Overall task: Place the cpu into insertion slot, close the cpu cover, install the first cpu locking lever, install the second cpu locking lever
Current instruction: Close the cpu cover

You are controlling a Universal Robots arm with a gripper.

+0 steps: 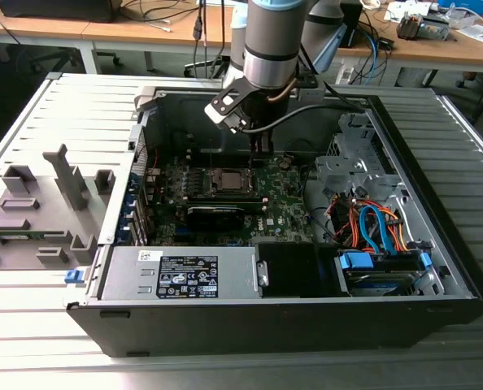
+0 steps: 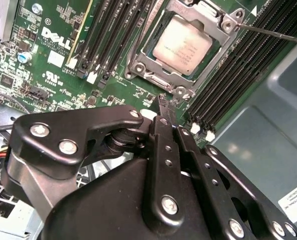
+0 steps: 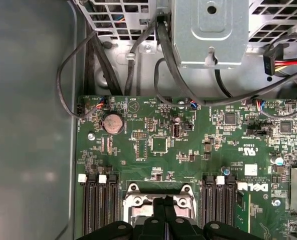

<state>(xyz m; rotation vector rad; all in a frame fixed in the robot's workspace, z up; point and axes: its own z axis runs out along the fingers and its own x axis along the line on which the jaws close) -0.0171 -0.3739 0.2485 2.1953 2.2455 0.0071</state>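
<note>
The hand [image 2: 164,104], fingers pressed together, hangs just beside the slot [image 2: 138,67]; the cpu [image 2: 183,44] sits inside (cover [image 2: 211,17] down).

The small square silver-grey metal cpu [image 2: 183,45] lay in the square metal-rimmed insertion slot [image 2: 147,75], between long black memory slots [image 2: 108,35].

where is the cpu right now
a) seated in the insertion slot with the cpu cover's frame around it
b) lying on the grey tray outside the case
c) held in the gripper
a: in the second wrist view the cpu lies in the insertion slot with the cpu cover framing it, and the gripper is by the socket's corner with no chip in it.
</note>
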